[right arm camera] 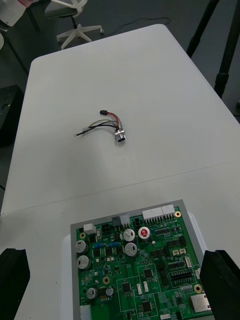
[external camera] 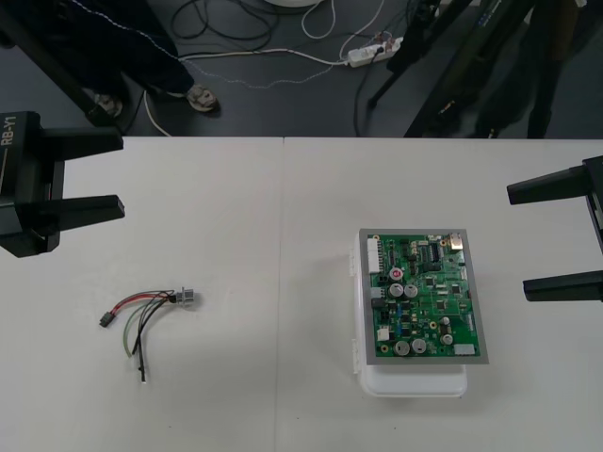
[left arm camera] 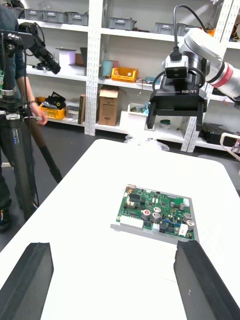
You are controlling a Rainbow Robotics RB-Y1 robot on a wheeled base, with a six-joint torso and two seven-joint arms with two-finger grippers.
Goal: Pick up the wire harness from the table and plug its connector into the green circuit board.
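Observation:
The wire harness [external camera: 149, 313] lies loose on the table's left half, its small black plug [external camera: 105, 321] at one end and the round metal socket [external camera: 187, 298] at the other. In the right wrist view the harness [right arm camera: 107, 126] lies beyond the board. The green circuit board [external camera: 424, 297] rests on its white base [external camera: 415, 381] on the right half. My left gripper [external camera: 99, 174] hangs open at the left edge, behind the harness. My right gripper [external camera: 556, 235] stands open at the right edge, beside the board. Its fingers [right arm camera: 220, 282] hang to the right of the board [right arm camera: 140, 270]. The left wrist view shows the board [left arm camera: 155, 212] and the right gripper [left arm camera: 176, 117] past it.
A seam [external camera: 283, 282] runs down the table between harness and board. Bare table [external camera: 283, 207] surrounds both. Dark floor with cables and tripod legs lies past the far edge [external camera: 301, 137].

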